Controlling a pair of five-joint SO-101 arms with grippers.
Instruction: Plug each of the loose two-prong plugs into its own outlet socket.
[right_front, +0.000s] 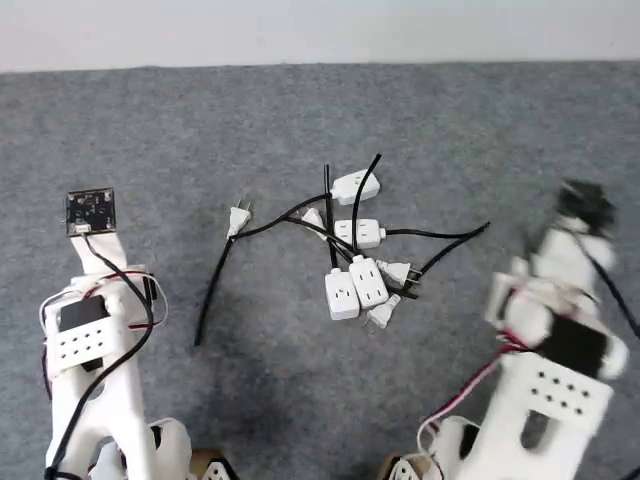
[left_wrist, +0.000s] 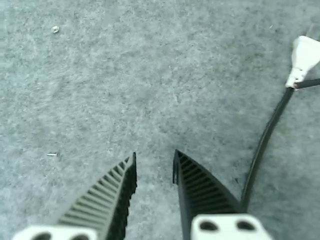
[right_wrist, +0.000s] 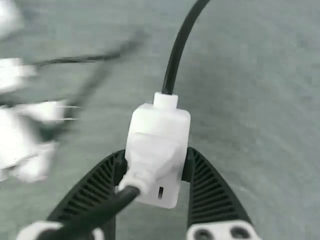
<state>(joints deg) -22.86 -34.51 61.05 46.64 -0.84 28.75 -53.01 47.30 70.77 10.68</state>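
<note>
My left pincer (left_wrist: 154, 157) is released, jaws apart, over bare gray desk (left_wrist: 125, 75). A loose plug (left_wrist: 303, 55) lies near it on the desk, its black cord (left_wrist: 265, 140) running past one finger. My right pincer (right_wrist: 152, 155) is clenched on a white socket block (right_wrist: 157, 145), with a wire (right_wrist: 175, 55) leading away from the block. At mid-desk there is a tangle of sockets (right_front: 341, 293) and plugs (right_front: 397, 272), their cords crossing.

White plastic arms (right_front: 100, 395) carry black and red cables (right_front: 150, 320) and black ribbed gripper fingers (left_wrist: 200, 192).
</note>
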